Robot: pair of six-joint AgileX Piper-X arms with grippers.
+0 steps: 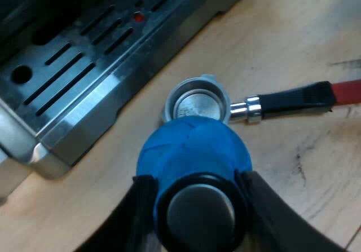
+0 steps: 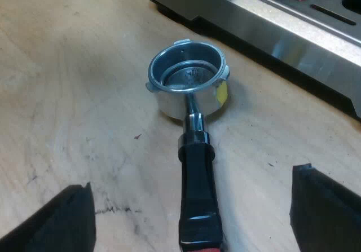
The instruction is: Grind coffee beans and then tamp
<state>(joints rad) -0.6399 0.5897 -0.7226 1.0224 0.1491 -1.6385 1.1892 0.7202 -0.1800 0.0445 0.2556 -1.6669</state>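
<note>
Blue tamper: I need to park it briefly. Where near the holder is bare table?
Bare light wooden tabletop lies beside the round metal holder on its side away from the steel espresso machine, and along both sides of its black handle. Crowded: the narrow strip between holder and machine.

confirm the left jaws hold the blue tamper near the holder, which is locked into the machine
Not quite: the holder is not locked in. It lies loose on the table beside the machine, as the right wrist view shows. The rest is right: the left jaws hold the blue tamper near it.
</note>
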